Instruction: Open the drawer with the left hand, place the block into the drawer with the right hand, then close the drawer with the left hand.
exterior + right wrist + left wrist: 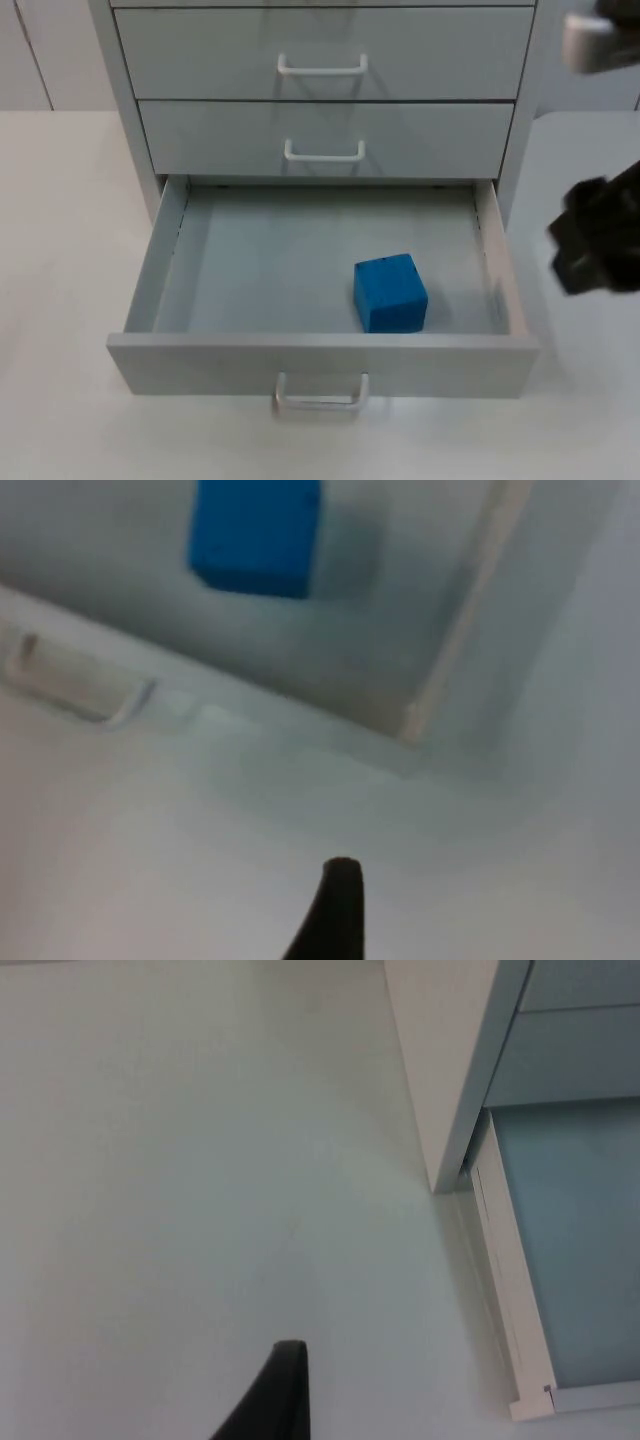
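Blue block (pixel 390 292) in open drawer (pixel 320 365) — near front.

The bottom drawer (pixel 320 275) of the grey cabinet stands pulled fully out, its pale handle (pixel 321 395) on the front panel. A blue block (pixel 390 292) sits upright on the drawer floor, close behind the front panel, toward the side nearer the right gripper (pixel 598 235), which is outside the drawer's side wall, well apart from the block.
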